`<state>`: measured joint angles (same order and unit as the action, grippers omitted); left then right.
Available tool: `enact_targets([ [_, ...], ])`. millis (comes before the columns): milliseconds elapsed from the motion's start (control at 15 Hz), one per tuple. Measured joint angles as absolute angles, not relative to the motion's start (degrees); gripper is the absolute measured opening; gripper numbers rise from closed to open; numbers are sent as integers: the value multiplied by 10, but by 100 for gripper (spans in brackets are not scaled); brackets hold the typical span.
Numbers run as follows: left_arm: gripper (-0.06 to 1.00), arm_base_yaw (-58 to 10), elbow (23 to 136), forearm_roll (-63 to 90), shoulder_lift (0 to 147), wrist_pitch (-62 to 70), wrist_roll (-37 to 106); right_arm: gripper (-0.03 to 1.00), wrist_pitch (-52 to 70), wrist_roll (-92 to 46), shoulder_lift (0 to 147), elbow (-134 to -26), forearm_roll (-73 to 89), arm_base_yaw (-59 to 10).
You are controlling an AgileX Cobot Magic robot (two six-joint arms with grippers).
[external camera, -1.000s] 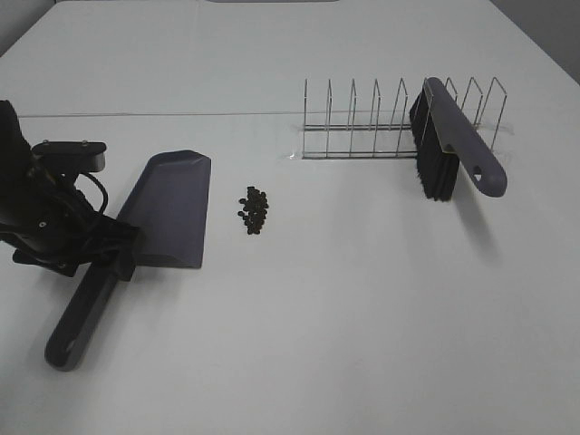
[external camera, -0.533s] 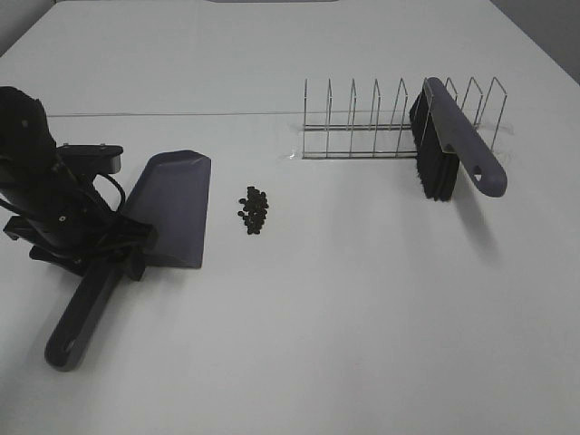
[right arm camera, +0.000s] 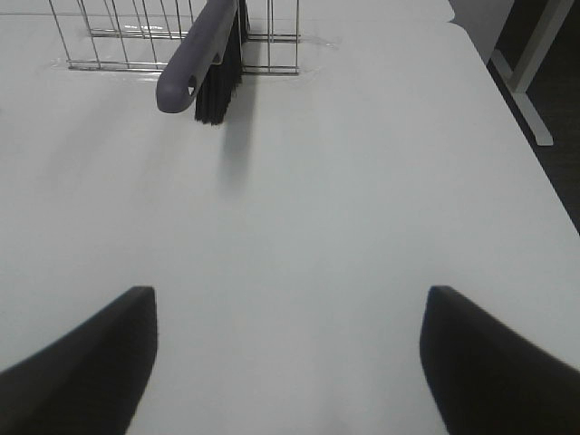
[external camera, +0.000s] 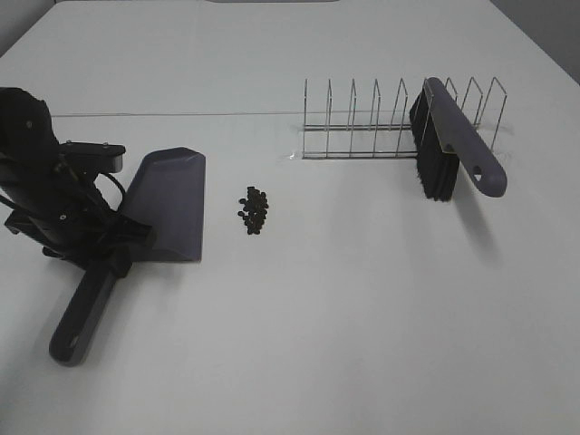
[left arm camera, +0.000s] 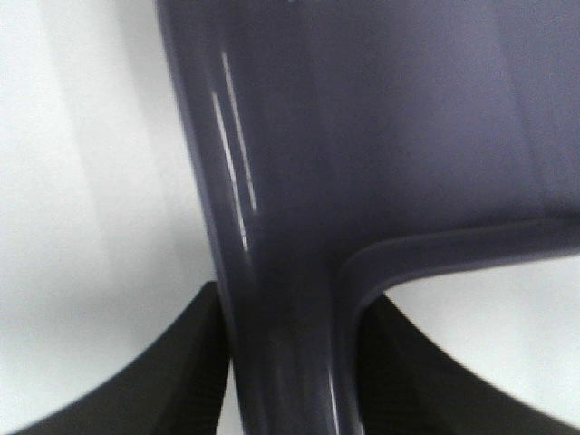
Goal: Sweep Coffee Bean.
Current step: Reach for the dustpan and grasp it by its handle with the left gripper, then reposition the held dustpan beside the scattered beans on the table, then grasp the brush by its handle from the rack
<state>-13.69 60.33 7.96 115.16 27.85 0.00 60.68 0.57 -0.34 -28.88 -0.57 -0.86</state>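
Observation:
The coffee beans [external camera: 254, 209] lie in a small dark cluster on the white table, right of the grey dustpan [external camera: 168, 204]. My left gripper [external camera: 113, 258] is shut on the dustpan's handle where it meets the blade. In the left wrist view the handle [left arm camera: 290, 272] sits tight between the two black fingers [left arm camera: 163, 381]. The brush [external camera: 453, 145] leans in the wire rack [external camera: 362, 127] at the back right, its black bristles down. My right gripper [right arm camera: 290, 362] is open and empty, high over bare table, with the brush [right arm camera: 195, 63] far ahead of it. It is outside the exterior view.
The wire rack [right arm camera: 118, 36] has several upright dividers. The table's right edge [right arm camera: 517, 154] drops to the floor beside a white table leg. The dustpan's long handle [external camera: 82, 317] points toward the front left.
My left gripper has moved in over the dustpan handle and closed on it. The dustpan has shifted slightly to the left. Beans and brush have not moved.

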Motion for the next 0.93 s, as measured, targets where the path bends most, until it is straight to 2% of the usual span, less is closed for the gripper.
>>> enact_targets([
  [400, 39, -137, 602, 78, 1141, 290, -37, 76, 607, 6, -3, -289, -6, -9],
  [933, 39, -137, 599, 45, 987, 327, -56, 76, 579, 6, 28, -301, -6, -9],
])
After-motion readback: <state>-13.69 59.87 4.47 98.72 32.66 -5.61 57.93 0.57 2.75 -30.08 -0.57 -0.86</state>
